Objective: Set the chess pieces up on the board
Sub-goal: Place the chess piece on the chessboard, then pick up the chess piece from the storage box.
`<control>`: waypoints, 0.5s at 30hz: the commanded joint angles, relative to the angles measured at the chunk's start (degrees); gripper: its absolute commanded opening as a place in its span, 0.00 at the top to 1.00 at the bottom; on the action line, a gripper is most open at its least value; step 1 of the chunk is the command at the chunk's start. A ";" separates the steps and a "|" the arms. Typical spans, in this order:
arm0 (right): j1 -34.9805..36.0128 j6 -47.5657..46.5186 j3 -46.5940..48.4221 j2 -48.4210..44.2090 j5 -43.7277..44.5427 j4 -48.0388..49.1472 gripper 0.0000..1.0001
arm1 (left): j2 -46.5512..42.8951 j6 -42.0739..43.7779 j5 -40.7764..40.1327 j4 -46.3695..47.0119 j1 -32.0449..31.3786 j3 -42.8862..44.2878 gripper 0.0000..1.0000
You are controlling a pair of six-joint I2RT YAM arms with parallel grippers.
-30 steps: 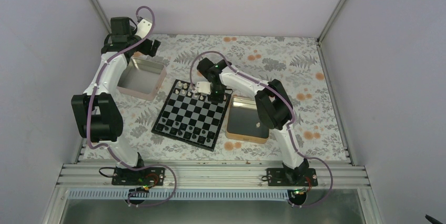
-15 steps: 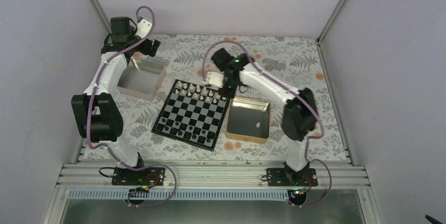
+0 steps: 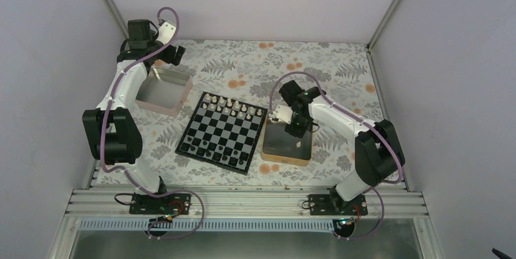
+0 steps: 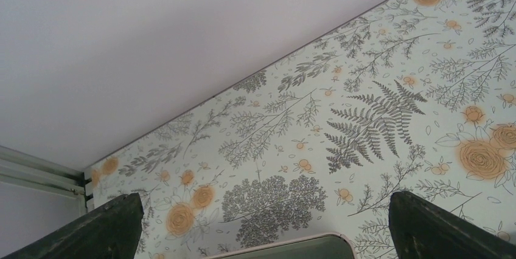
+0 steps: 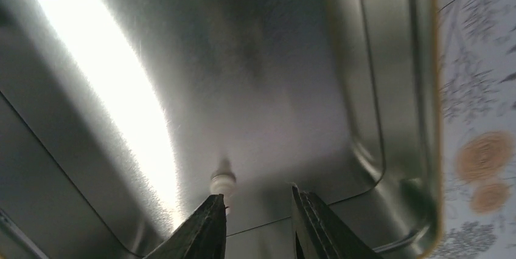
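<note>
The flowered table (image 3: 341, 70) carries the board (image 3: 223, 132) in the middle, with a pinkish tin (image 3: 159, 107) off its left side and a gold tin (image 3: 283, 160) just beside its right edge. White pieces (image 3: 230, 105) fill the two far rows and dark pieces (image 3: 213, 148) line the near edge. One lone white piece (image 3: 299, 144) lies inside the gold tin, so the white side looks nearly done. The right arm is far nearer to it: the right pincer (image 5: 255, 195) hangs over the tin floor, its fingers partly apart with nothing between them. From the wrist, the piece sits just ahead of the left-hand fingertip (image 5: 214, 210), off the middle of the gap, so a small sideways shift seems needed before closing. Whether it stands or lies flat I cannot tell. The left pincer (image 4: 266, 198) gapes wide and empty, well away beyond the pinkish tin.
</note>
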 commanded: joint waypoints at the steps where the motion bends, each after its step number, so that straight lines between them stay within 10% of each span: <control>1: 0.04 1.86 -4.54 -2.71 -0.79 3.81 0.68 | -2.03 -0.05 -0.05 0.37 -0.04 0.47 0.00; 15: -0.02 2.53 -11.32 -4.60 -0.32 4.14 0.64 | -1.78 0.12 -0.22 0.24 -0.13 0.31 0.00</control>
